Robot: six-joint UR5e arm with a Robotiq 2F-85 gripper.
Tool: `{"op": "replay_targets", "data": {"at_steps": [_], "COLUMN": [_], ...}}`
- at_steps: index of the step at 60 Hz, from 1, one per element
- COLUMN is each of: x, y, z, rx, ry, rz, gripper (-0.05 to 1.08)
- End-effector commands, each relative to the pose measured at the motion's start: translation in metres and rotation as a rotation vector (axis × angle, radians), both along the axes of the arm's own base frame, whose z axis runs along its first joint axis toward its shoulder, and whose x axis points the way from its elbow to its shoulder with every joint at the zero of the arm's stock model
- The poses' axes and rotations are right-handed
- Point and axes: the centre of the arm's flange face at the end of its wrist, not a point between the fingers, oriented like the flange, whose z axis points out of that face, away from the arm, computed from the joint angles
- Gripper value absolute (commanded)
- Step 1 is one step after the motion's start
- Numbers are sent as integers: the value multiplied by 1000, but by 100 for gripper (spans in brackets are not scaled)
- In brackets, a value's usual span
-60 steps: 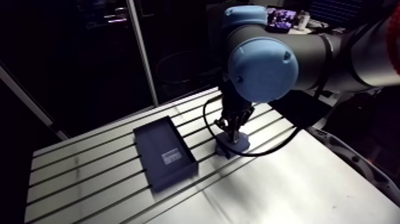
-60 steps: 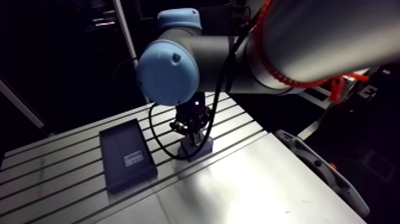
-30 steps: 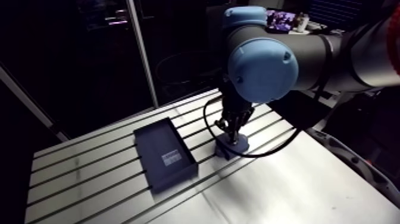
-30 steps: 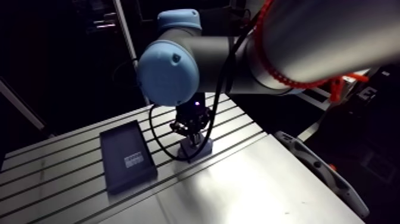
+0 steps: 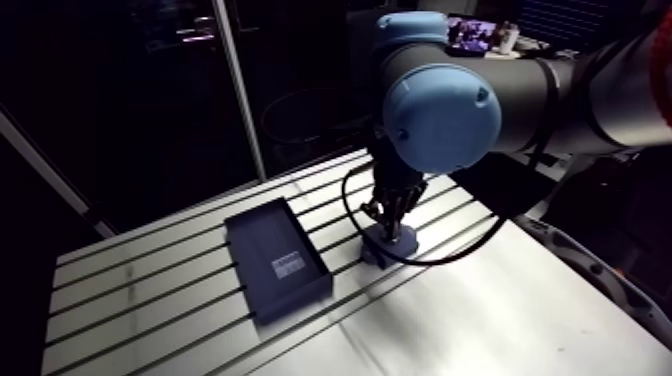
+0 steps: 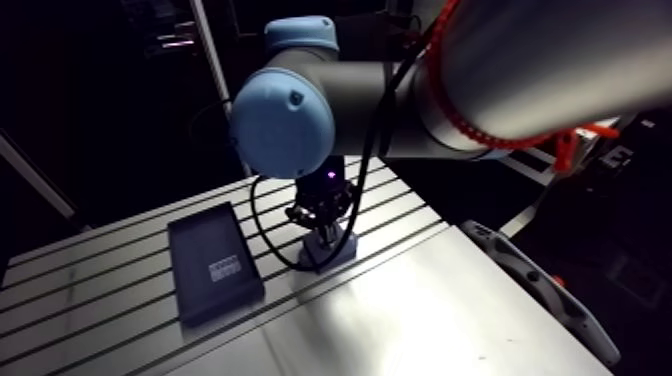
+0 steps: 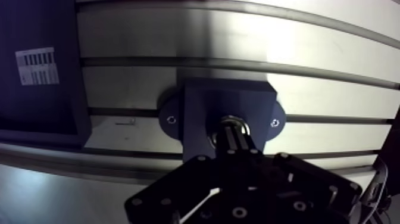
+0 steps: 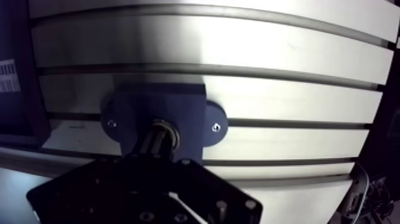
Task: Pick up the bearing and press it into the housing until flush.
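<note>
In the wrist view the dark blue housing (image 7: 202, 101) stands on the slotted table, a block with a round ear and a screw on each side. The silvery bearing (image 7: 234, 121) sits in its bore, only its rim showing around my fingertips. My gripper (image 7: 234, 136) is shut, fingers together, with their tips down on the bearing. How deep the bearing sits I cannot tell. In the arm view the gripper (image 5: 388, 214) stands upright over the housing (image 5: 405, 241).
A dark rectangular tray (image 5: 275, 255) with a white label lies on the slotted aluminium table (image 7: 178, 36) close beside the housing. A smooth plate (image 5: 480, 320) covers the table's near part. The table's edge drops off behind the housing.
</note>
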Motion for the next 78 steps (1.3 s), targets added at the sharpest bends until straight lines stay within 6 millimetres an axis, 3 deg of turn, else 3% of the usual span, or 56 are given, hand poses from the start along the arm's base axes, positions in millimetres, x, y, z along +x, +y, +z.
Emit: {"op": "replay_targets", "data": {"at_steps": [1,78], "x": [2,4], "y": [0,0], "z": [-1,-4], "rx": [-2,-6], "ry": [-1,-4], "rz": [9,21], "gripper": [92,92]}}
